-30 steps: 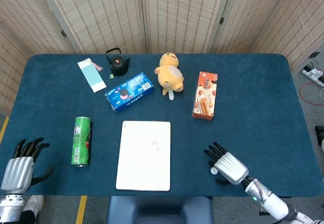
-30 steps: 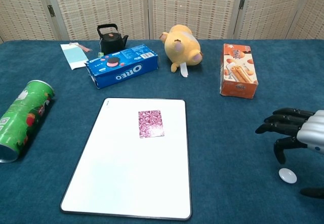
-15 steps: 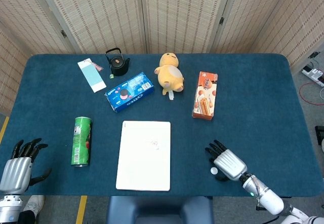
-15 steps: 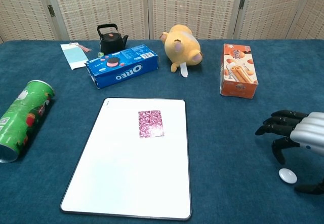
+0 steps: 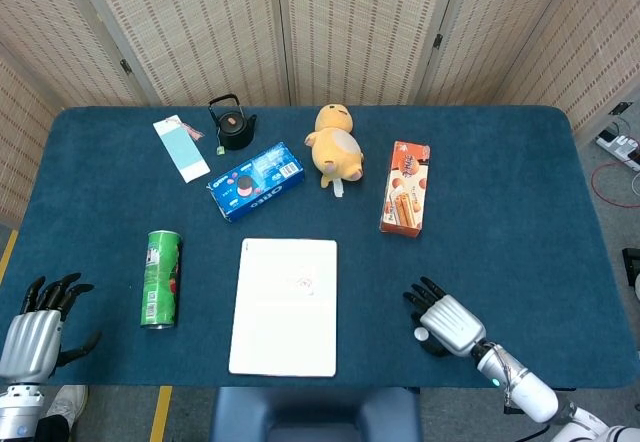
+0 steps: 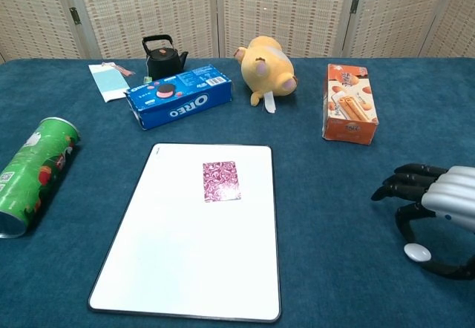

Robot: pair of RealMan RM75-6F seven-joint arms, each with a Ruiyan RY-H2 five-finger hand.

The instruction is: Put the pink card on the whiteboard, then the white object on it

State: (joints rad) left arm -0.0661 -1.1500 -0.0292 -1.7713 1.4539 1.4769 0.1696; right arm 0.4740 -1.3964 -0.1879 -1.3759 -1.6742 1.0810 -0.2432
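— Pink card (image 6: pixel 221 180) lies flat on the whiteboard (image 6: pixel 185 269), toward its far edge. And the white object (image 6: pixel 416 251)?
— On the table (image 6: pixel 334 217) near its front edge, right of the whiteboard, under the right hand (image 6: pixel 434 209), whose thumb and index finger are closing on it. Left hand (image 5: pixel 36 330) hangs open off the front left corner.

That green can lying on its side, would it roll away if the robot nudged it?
Probably. The green can is a cylinder lying on its side, so a sideways push would likely roll it. The blue cloth may slow it somewhat. An endwise push should only slide it.
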